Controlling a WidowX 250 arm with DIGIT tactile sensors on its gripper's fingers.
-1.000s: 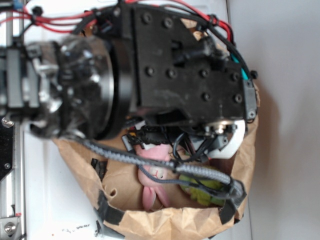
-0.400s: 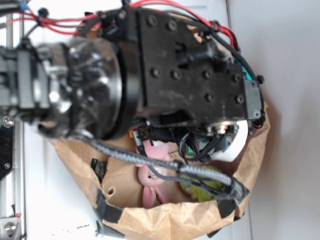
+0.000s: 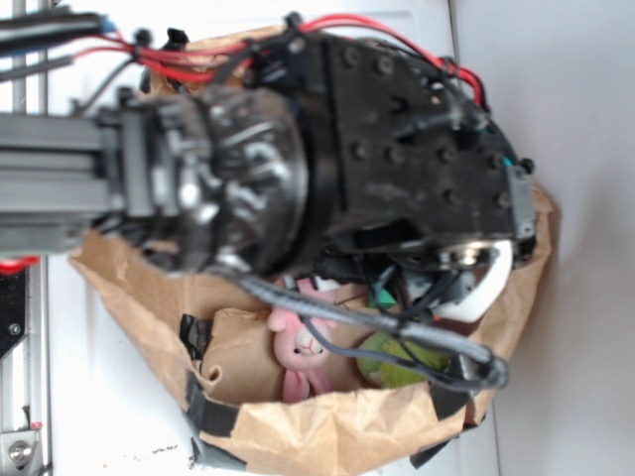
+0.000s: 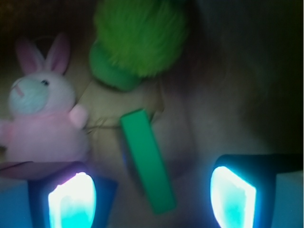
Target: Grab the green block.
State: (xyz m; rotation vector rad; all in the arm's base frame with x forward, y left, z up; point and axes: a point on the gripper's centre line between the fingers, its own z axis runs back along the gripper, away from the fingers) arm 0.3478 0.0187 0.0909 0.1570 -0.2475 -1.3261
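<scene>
Green block (image 4: pixel 146 160) lies between the wide-open, empty gripper (image 4: pixel 152 194) (slightly askew); closing could snag the pink bunny (image 4: pixel 40 118).

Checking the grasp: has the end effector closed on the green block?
No, the green block lies untouched between the wide-open fingers of the end effector.

Robot arm (image 3: pixel 397 149): matte black housing with flat plates fastened by rows of round black screws. A ribbed, glossy black cylindrical joint (image 3: pixel 233 188) adjoins a grey metal link (image 3: pixel 60 188). Red wires (image 3: pixel 179 64) run along the top; a grey braided cable (image 3: pixel 387 332) and thin black leads hang beneath. Gripper (image 4: pixel 152 194): two dark fingers (image 4: pixel 71 197) with pads glowing cyan-white in the wrist view.
</scene>
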